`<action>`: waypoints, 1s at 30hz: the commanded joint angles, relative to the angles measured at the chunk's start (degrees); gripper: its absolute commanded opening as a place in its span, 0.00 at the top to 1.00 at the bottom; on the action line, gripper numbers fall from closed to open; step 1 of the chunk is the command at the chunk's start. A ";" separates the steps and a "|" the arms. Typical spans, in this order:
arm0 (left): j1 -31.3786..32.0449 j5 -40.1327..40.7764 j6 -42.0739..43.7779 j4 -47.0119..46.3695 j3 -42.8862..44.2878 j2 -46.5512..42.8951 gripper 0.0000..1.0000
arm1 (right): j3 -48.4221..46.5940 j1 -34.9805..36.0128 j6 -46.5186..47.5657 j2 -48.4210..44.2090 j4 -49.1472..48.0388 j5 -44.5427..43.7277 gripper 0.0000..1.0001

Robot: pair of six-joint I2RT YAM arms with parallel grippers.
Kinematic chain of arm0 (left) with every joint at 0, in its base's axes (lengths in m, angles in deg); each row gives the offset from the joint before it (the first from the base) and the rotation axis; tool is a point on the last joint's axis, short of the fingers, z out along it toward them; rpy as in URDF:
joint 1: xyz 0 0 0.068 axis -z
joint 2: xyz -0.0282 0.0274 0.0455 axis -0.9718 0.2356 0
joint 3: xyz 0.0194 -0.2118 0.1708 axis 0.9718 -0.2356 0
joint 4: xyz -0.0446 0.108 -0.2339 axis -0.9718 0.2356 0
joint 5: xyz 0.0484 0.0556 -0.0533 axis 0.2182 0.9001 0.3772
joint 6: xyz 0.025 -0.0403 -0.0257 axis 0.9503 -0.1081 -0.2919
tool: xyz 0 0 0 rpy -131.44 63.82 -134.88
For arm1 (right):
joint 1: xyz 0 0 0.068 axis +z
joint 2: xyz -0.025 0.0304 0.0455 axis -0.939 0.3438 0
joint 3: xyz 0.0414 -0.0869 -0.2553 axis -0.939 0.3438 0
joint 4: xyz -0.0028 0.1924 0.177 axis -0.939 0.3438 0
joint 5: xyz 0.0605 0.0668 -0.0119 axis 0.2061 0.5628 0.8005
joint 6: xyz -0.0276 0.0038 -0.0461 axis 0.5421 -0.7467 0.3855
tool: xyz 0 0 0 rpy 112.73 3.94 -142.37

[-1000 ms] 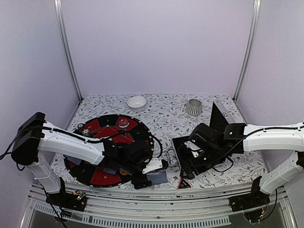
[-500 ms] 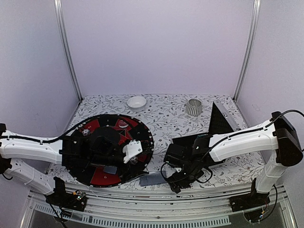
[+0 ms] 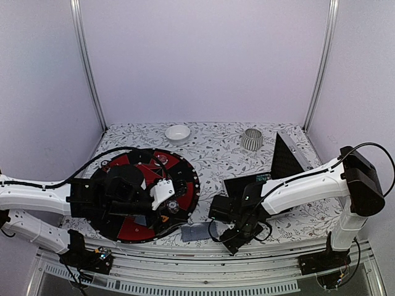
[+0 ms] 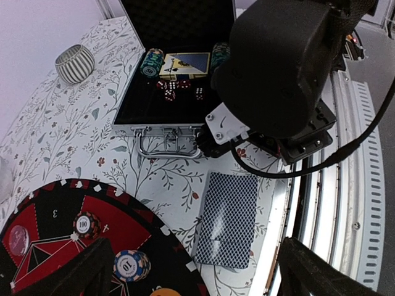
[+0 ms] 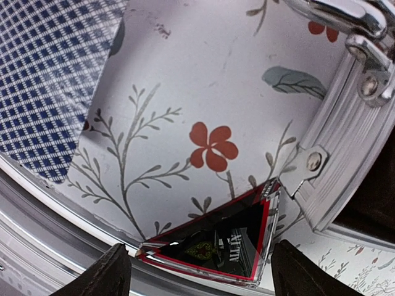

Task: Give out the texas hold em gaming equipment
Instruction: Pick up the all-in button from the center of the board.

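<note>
Fingers of the right gripper point(image 5: 202, 262) stand spread. The red triangular marker point(image 5: 222, 237) lies between their tips, beside the case point(image 5: 345, 154); whether they touch it is unclear. The left gripper point(image 4: 197, 271) hangs wide open and empty, with the playing cards point(image 4: 228, 219) just ahead of it and striped poker chips point(image 4: 131, 265) beside one finger.

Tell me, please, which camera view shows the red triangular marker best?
The right wrist view: the red triangular marker fills the lower middle of the frame, red rim and dark printed face clear, beside the case. In the top and left wrist views the right arm hides it.
</note>
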 commanded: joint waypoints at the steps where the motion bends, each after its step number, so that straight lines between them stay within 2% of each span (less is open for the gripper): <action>1: -0.88 0.66 -0.50 -0.26 -0.23 -0.40 0.05 | 0.50 0.28 1.15 1.38 -0.86 -1.91 0.20; 5: -0.89 0.83 -0.55 -0.11 -0.27 -0.22 0.05 | -0.35 0.27 1.74 2.83 -0.84 -3.09 0.21; 9: -1.01 0.89 -0.33 -0.05 -0.14 0.17 0.05 | -0.45 0.23 1.69 3.64 -0.84 -4.06 0.27; 14: -0.95 0.83 -0.59 0.38 0.14 0.15 0.05 | -0.96 0.22 1.74 3.80 -1.11 -4.89 0.42; 20: -0.95 0.97 -0.68 0.89 0.12 -0.29 0.05 | -0.81 0.22 2.28 3.39 -1.64 -3.55 0.54; 30: -1.12 0.49 -0.82 0.29 -0.18 -2.43 0.05 | -0.03 0.13 3.77 -2.85 -4.45 0.38 0.60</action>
